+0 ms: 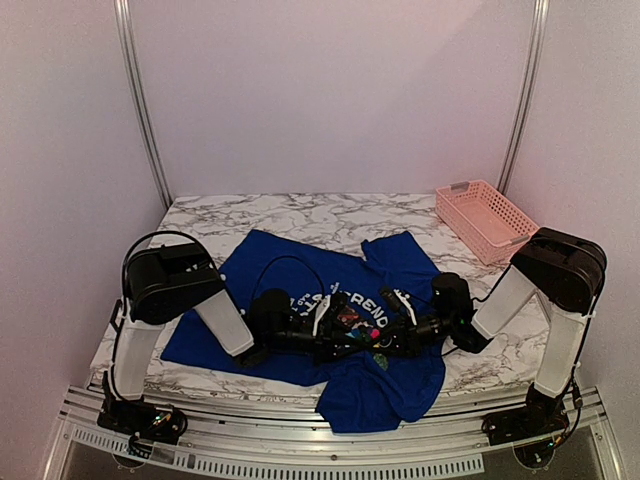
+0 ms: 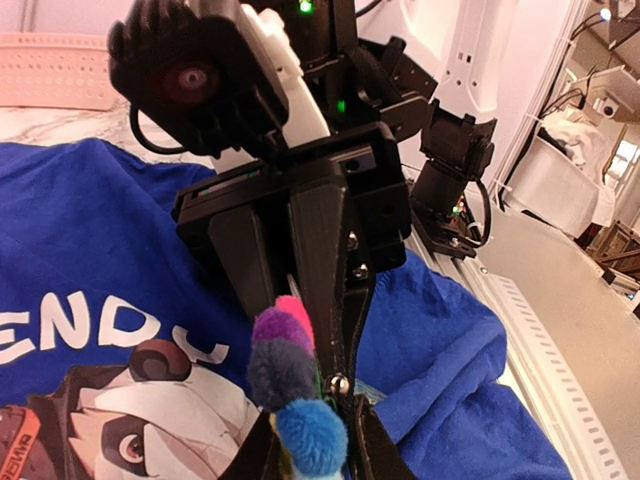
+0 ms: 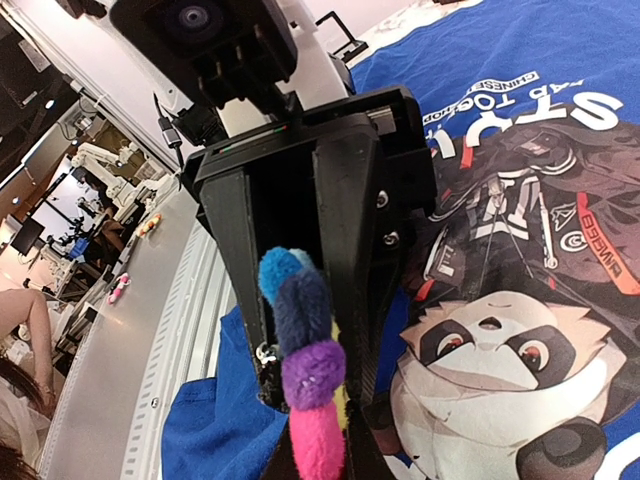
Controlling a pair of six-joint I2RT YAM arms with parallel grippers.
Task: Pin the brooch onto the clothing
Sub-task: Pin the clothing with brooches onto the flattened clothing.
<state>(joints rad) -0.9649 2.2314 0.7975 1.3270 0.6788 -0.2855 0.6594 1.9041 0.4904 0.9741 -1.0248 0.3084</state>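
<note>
Brooch, long axis gripper to gripper over the print of the clothing: right gripper pinched on one end, left gripper flanking the other, hold undeterminable.

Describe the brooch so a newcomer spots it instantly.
Start at the royal-blue T-shirt spread on the white marble table. Over its cartoon chest print, the black left hand and right hand meet, the small fuzzy flower brooch between them. Only it is multicoloured: pink, purple, navy, light-blue petals.
</note>
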